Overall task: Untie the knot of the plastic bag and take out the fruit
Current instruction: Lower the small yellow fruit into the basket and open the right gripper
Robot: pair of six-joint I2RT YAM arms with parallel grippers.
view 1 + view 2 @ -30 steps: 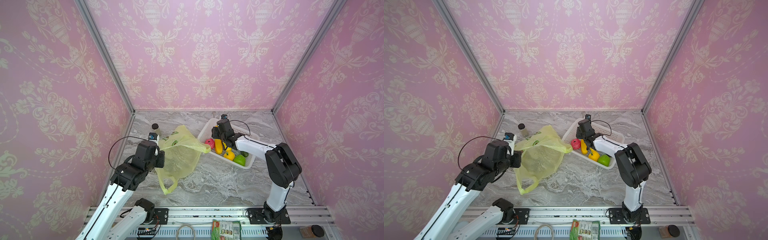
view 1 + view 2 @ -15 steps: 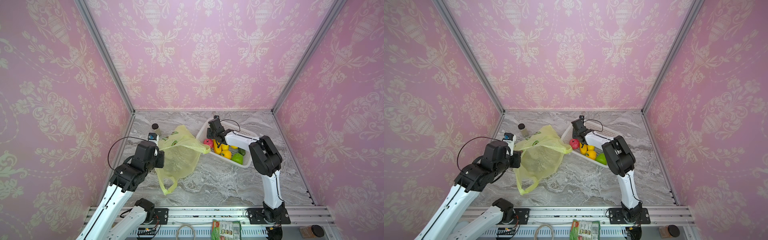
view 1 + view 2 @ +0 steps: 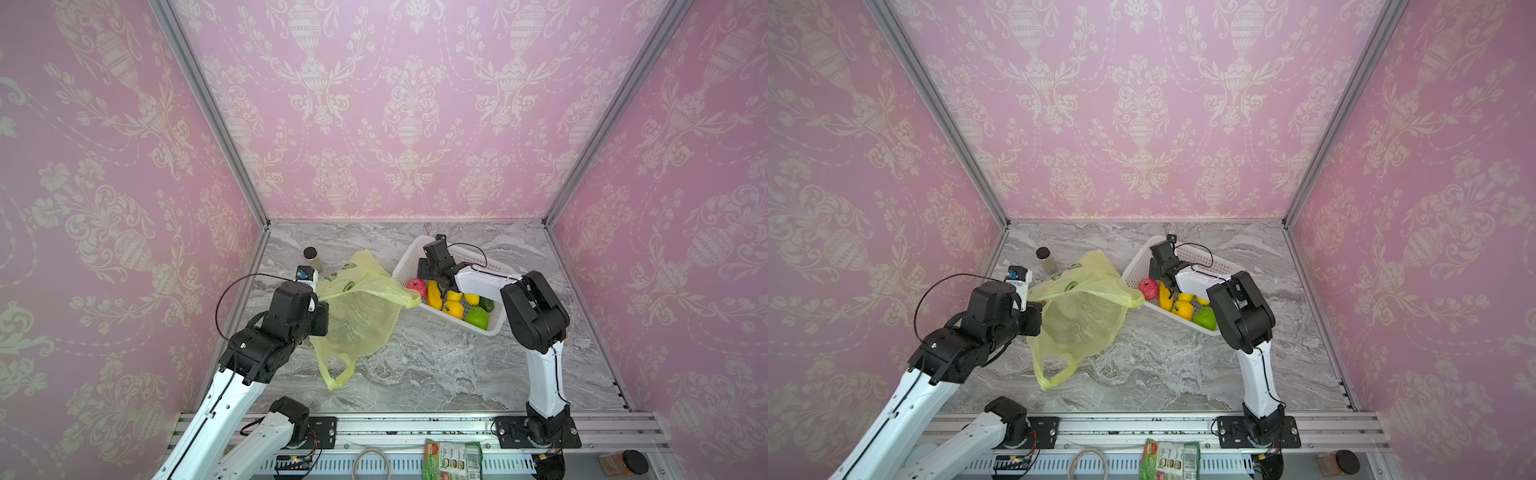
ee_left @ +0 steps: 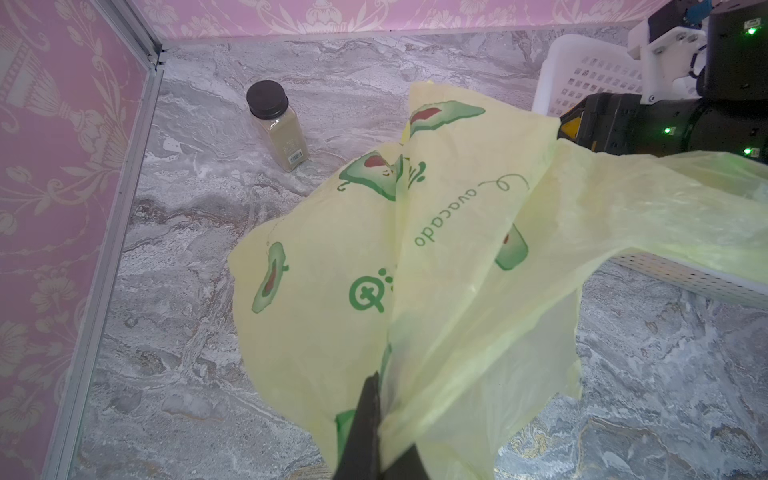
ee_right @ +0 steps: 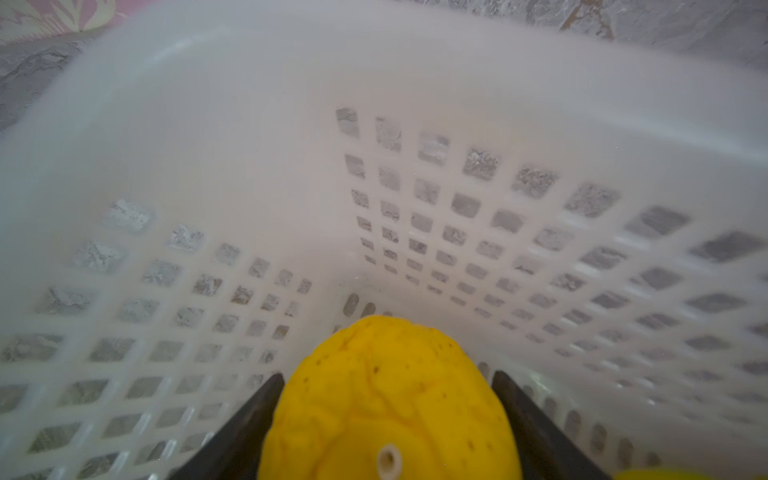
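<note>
The yellow-green plastic bag [image 3: 357, 307] [image 3: 1079, 307] hangs slack over the marble, lifted at its rim. My left gripper [image 3: 320, 297] [image 4: 384, 399] is shut on that rim, and a handle loop [image 3: 338, 374] dangles free. The knot is out of view. My right gripper [image 3: 438, 286] [image 5: 388, 376] is low inside the white basket [image 3: 494, 266] [image 5: 457, 208]. Its fingers are spreading on both sides of a yellow fruit [image 5: 386, 407]. More fruit lies in the basket: a pink bumpy ball [image 3: 415, 286], a yellow pepper [image 3: 453, 309] and a green pepper [image 3: 476, 318].
A small jar with a black lid [image 3: 311, 258] [image 4: 276, 124] stands behind the bag near the left wall. On the front rail lie a snack packet [image 3: 452, 459] and a spice jar [image 3: 623, 463]. Pink walls with metal posts close in three sides.
My right arm has folded its elbow leftward and lowered its gripper to the yellow fruit in the basket. The left arm and the bag have stayed put.
</note>
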